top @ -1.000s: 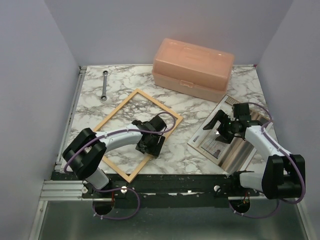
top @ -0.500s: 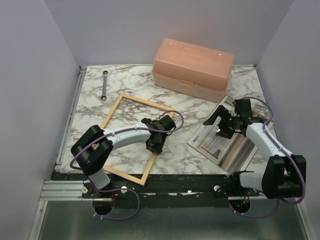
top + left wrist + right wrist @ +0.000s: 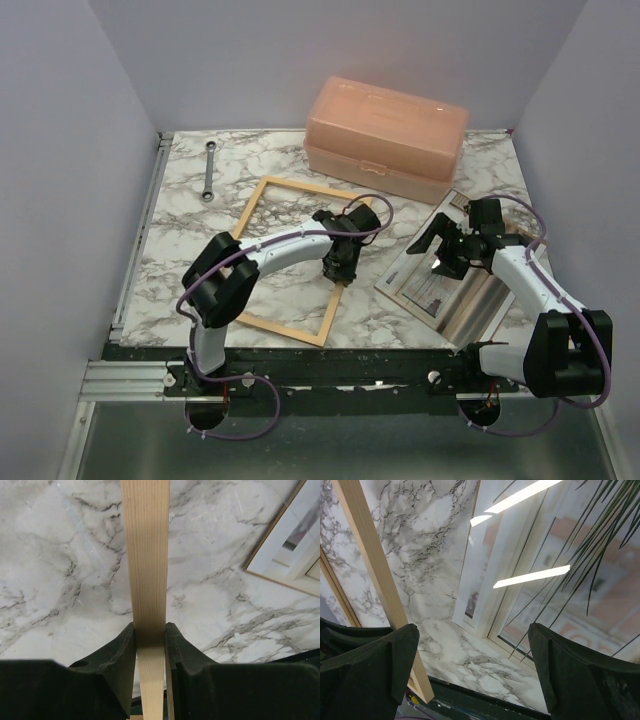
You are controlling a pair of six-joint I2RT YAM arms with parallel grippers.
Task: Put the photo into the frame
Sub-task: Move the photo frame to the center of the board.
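The photo point(image 3: 430, 292) lies face up at the right of the worktop point(image 3: 195, 235), directly beneath the right end effector point(image 3: 437, 252), which hangs over it fully released. The right arm is therefore the nearer one. The frame point(image 3: 308, 186) lies flat just to the photo's left, long axis running roughly near to far, with the left end effector point(image 3: 337, 270) grasping its right rail.

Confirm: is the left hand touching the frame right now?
Touching. In the left wrist view, the left hand has both fingers pressed against the sides of the frame rail, with no gap visible.
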